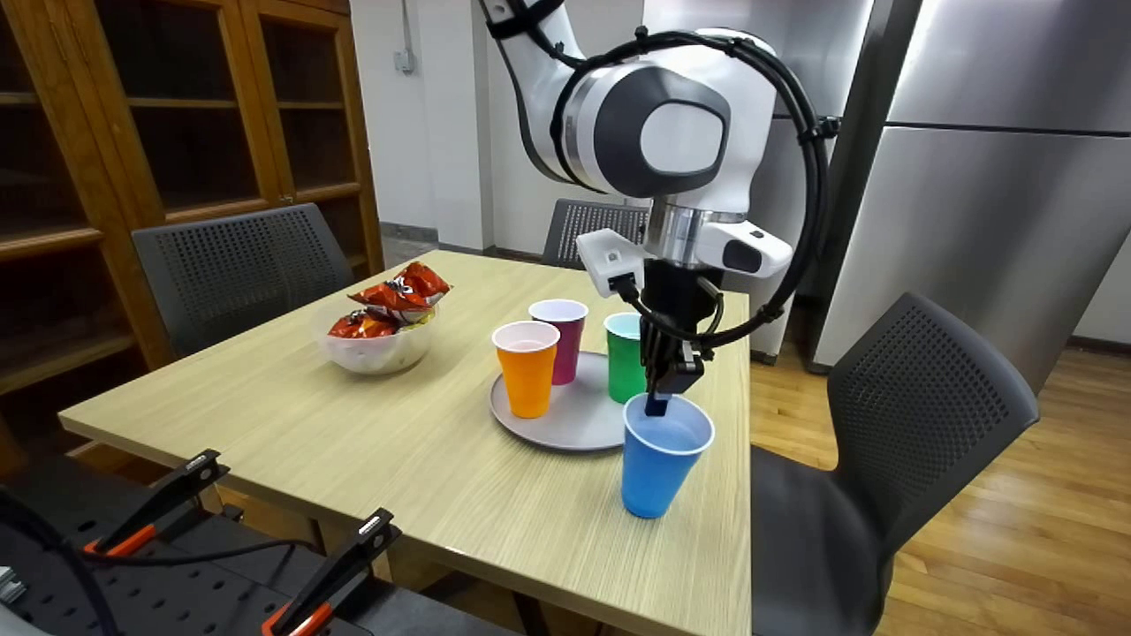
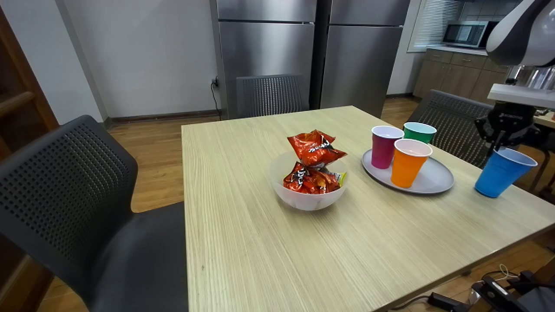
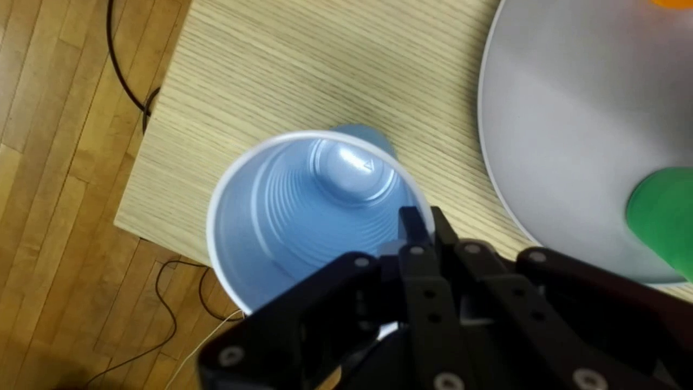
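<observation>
the blue cup (image 1: pixel 658 477) leans near the edge of the table (image 1: pixel 442 424), rim pinched between the fingers of the gripper (image 3: pixel 426 222). a dark chair (image 1: pixel 919 406) stands past that edge; some tabletop separates cup and grey plate (image 1: pixel 579 417), where the green cup (image 1: pixel 624 367) stands.

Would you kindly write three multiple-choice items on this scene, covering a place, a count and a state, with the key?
1. Where are the red packets?
A. On a chair
B. In the bowl
C. On the floor

2. How many cups stand on the gray plate?
A. Two
B. Four
C. Three

3. How is the gripper?
A. Shut on the blue cup
B. Wide open
C. Shut on nothing

1-B: both exterior views show them piled there.
2-C: an orange cup, purple cup and green cup stand on it.
3-A: the wrist view shows one finger inside the rim, another outside.
</observation>
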Robot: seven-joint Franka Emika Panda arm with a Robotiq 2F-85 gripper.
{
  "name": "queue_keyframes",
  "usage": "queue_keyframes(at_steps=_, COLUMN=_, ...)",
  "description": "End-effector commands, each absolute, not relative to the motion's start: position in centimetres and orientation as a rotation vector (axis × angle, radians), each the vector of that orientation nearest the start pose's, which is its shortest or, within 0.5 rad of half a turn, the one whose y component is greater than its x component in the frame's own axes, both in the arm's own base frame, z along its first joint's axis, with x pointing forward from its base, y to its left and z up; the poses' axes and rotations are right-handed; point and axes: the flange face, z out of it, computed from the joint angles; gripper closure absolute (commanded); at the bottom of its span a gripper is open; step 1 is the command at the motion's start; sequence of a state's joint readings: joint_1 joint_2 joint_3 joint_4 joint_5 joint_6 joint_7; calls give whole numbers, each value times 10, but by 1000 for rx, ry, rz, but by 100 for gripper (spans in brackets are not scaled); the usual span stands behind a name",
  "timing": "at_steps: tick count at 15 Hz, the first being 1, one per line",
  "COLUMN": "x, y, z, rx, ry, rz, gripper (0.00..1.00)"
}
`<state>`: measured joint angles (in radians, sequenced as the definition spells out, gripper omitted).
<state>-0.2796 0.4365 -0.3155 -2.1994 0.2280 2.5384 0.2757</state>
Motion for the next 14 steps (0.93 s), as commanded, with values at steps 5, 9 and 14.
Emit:
queue_keyframes(at_steps=5, x=460, y=-279, z=227, rx=-2766, ry=1483, rz=4, gripper=99)
queue_keyframes(at_steps=9, x=475, y=-263, z=241, rx=-2808, ry=1413, rz=-30, gripper=99)
queue_keyframes(at_steps=14, x=498, y=-238, z=245, rx=-2858, ry=1318, rz=-43, gripper=99)
